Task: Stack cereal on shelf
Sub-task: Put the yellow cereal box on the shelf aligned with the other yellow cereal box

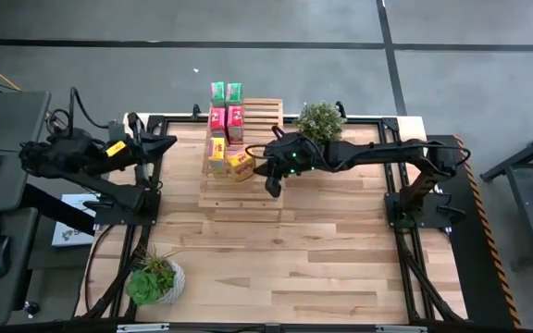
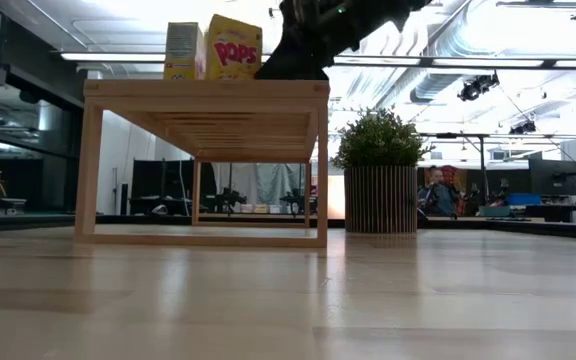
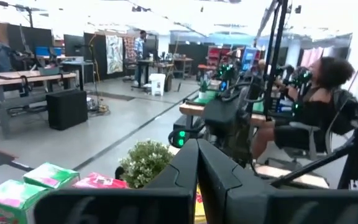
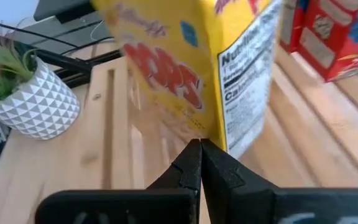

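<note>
The pale slatted shelf [image 1: 239, 191] stands on the table's far middle part. On it stand two green cereal boxes [image 1: 226, 91], two red-pink ones [image 1: 227, 120] and two yellow ones [image 1: 217, 153]. The second yellow box [image 1: 241, 164] stands askew, nearest my right gripper. My right gripper [image 1: 271, 182] is over the shelf just right of that box, fingers shut. In the right wrist view the gripper's tip [image 4: 199, 146] stands at the yellow box's [image 4: 197, 68] lower corner. My left gripper [image 3: 197, 149] is shut and waits at the table's left edge. My right gripper's shut fingertips [image 4: 191, 158] stand level at the bottom corner edge [image 4: 213, 138] of the askew yellow box, coming from the table's right. Whether they touch it I cannot tell. The box stands upright on the shelf top [image 2: 208, 90].
A bushy plant in a slatted pot [image 1: 320, 120] stands close to the shelf's far right corner, beside my right arm. A small plant in a white patterned pot [image 1: 155, 277] sits near the table's near left corner. Bare planks lie across the near half of the table.
</note>
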